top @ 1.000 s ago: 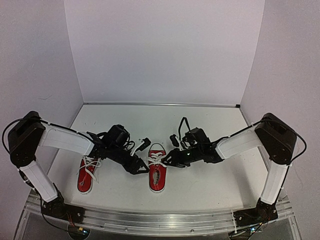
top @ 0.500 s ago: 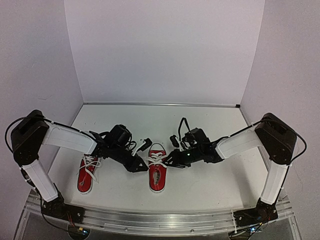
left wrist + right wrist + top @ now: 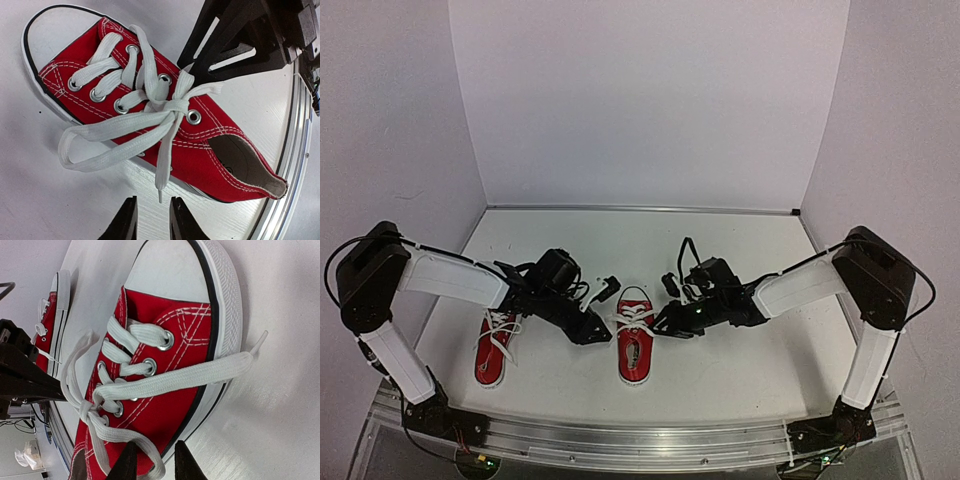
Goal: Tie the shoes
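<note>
Your red canvas sneaker (image 3: 634, 350) lies lengthwise, white toe cap toward the back wall. Right claw (image 3: 152, 447) is open at its white lace (image 3: 165, 380). Whether the left claw (image 3: 152, 200) grips anything, you cannot tell.

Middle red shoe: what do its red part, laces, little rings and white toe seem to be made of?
Red upper: looks like matte woven canvas, with white stitching visible. Laces: flat woven fabric, probably cotton. Eyelets: shiny silver, likely metal. Toe cap: smooth white, apparently rubber, its edge ribbed.
</note>
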Action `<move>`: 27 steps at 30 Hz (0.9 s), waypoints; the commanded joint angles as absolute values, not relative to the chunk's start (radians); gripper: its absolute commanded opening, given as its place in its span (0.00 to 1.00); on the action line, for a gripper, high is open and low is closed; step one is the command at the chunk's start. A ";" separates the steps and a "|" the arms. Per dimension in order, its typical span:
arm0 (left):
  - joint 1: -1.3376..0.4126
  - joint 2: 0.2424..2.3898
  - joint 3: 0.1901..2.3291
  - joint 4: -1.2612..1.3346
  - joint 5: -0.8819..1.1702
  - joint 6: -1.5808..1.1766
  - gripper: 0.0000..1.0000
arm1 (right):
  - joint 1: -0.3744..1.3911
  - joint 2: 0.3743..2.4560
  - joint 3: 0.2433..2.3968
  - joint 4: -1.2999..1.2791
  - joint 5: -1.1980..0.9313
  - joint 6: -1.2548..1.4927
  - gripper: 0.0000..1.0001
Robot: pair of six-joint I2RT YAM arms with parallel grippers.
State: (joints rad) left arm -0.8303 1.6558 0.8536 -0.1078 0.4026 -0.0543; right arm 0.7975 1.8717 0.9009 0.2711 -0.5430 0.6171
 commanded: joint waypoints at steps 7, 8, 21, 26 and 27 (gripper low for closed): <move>-0.834 1.677 0.891 -0.089 0.447 -0.028 0.48 | 0.807 1.827 0.903 0.257 -0.544 0.594 0.23; -0.836 1.688 0.900 -0.088 0.452 -0.026 0.48 | 0.808 1.828 0.906 0.255 -0.547 0.593 0.23; -0.847 1.695 0.898 -0.096 0.412 -0.038 0.11 | 0.819 1.841 0.929 0.223 -0.543 0.578 0.27; -0.834 1.636 0.874 -0.132 0.349 -0.055 0.00 | 0.819 1.841 0.933 0.208 -0.518 0.577 0.27; -0.828 1.627 0.871 -0.142 0.342 -0.058 0.00 | 0.818 1.840 0.933 0.206 -0.515 0.577 0.27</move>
